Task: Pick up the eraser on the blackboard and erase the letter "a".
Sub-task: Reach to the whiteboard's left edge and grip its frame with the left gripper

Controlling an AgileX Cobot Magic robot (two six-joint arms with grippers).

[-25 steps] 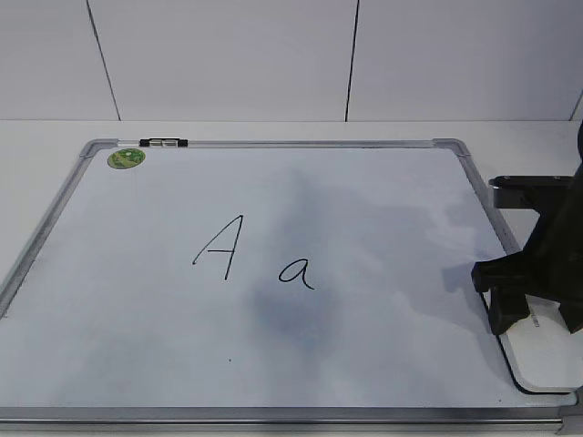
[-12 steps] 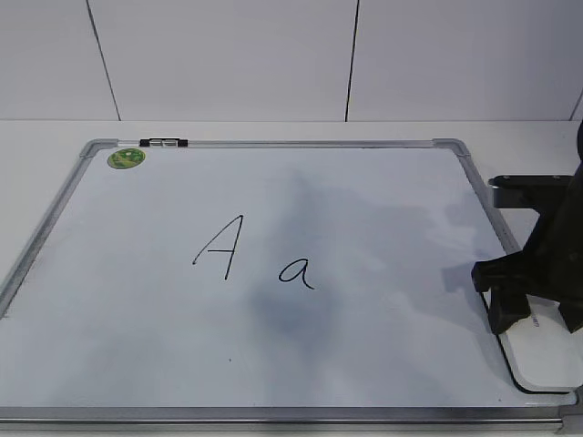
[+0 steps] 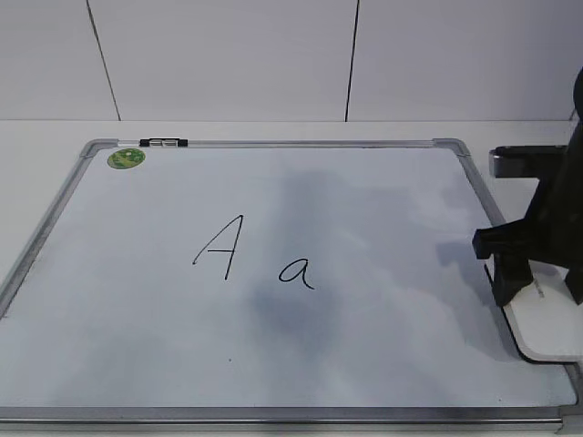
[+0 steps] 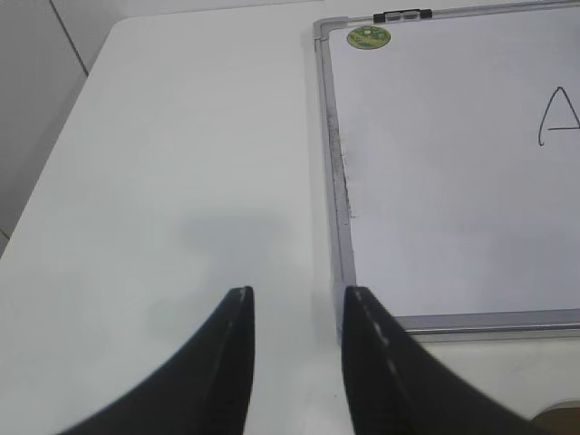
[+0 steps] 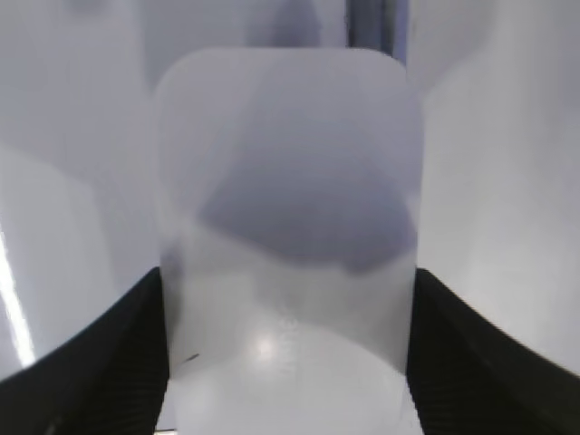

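Note:
The white eraser (image 3: 552, 326) sits at the right edge of the blackboard (image 3: 137, 300), between the fingers of my right gripper (image 3: 539, 284). In the right wrist view the eraser (image 5: 285, 181) fills the middle, and my right gripper (image 5: 288, 290) is shut on its two long sides. The letter "a" (image 3: 297, 272) is written near the board's middle, well left of the eraser. My left gripper (image 4: 294, 304) is open and empty above the table, just left of the blackboard's frame (image 4: 337, 181).
A capital "A" (image 3: 220, 247) stands left of the "a". A round green sticker (image 3: 126, 158) and a black-and-silver clip (image 3: 164, 142) are at the board's far left corner. White table (image 4: 163, 163) lies left of the board. A white wall stands behind.
My right gripper and the eraser have shifted slightly up and to the right from the board's near right corner. The left arm and the letters are unchanged.

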